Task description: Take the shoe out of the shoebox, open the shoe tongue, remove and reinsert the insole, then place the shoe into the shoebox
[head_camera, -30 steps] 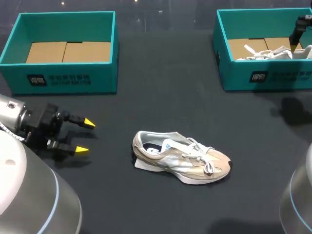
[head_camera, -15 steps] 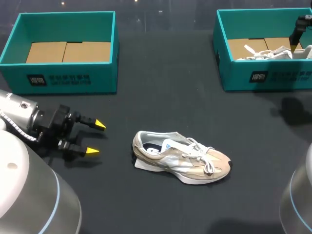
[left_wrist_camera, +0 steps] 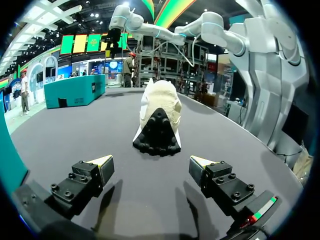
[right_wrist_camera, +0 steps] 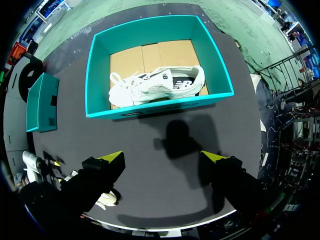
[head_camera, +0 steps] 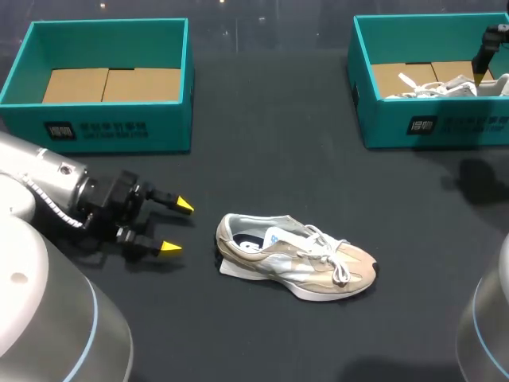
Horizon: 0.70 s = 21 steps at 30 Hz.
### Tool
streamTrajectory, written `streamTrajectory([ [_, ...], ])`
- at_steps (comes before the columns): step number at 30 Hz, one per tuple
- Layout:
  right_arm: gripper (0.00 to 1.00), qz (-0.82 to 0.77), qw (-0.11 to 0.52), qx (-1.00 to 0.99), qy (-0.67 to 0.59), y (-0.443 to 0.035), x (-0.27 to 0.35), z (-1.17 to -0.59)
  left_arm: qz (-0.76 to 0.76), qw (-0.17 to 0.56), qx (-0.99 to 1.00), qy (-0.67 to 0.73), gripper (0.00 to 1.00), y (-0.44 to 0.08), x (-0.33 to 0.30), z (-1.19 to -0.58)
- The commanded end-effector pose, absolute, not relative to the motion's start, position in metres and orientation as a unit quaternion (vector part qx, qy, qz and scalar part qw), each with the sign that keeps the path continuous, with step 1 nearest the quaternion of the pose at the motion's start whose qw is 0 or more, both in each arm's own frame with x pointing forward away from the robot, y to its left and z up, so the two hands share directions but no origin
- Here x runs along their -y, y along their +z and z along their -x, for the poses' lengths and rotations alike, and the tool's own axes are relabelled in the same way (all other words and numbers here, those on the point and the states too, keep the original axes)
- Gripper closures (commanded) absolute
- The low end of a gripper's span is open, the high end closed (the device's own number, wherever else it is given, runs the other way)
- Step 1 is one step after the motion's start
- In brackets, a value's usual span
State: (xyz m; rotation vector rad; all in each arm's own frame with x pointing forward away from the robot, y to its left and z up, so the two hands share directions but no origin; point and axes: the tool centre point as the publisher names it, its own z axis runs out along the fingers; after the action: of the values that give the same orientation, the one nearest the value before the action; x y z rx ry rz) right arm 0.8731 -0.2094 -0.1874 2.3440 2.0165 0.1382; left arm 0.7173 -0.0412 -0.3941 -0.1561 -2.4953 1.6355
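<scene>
A beige shoe (head_camera: 296, 267) lies on its sole in the middle of the dark table, heel to the left, toe to the right. My left gripper (head_camera: 176, 227) is open, low over the table and a short way left of the heel. In the left wrist view the shoe's heel (left_wrist_camera: 159, 117) is straight ahead of the open left gripper (left_wrist_camera: 151, 162), with bare table between them. My right gripper (right_wrist_camera: 163, 157) hangs open and empty high above the table, in front of the right teal shoebox (right_wrist_camera: 95, 70), which holds a white shoe (right_wrist_camera: 157, 85).
A second teal shoebox (head_camera: 103, 131) stands at the back left, with only its cardboard bottom showing. The right shoebox (head_camera: 382, 119) with the white shoe (head_camera: 433, 86) stands at the back right. Dark table lies between the boxes and around the beige shoe.
My left gripper has moved to the right across the table, toward the beige shoe's heel, staying open. The right arm and both shoes have kept still.
</scene>
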Motion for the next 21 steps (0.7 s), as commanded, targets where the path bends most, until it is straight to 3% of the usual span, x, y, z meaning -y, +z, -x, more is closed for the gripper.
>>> streamTrajectory([
  [1, 0.0, -0.757, 0.024, -0.651, 0.045, -0.188, 0.209, -0.873, 0.051, 0.076, 0.834, 0.545, 0.0, -0.395, 0.051, -0.715],
  [21, 0.0, -0.757, 0.024, -0.651, 0.045, -0.188, 0.209, -0.873, 0.044, 0.075, 0.833, 0.546, 0.0, -0.396, 0.08, -0.698],
])
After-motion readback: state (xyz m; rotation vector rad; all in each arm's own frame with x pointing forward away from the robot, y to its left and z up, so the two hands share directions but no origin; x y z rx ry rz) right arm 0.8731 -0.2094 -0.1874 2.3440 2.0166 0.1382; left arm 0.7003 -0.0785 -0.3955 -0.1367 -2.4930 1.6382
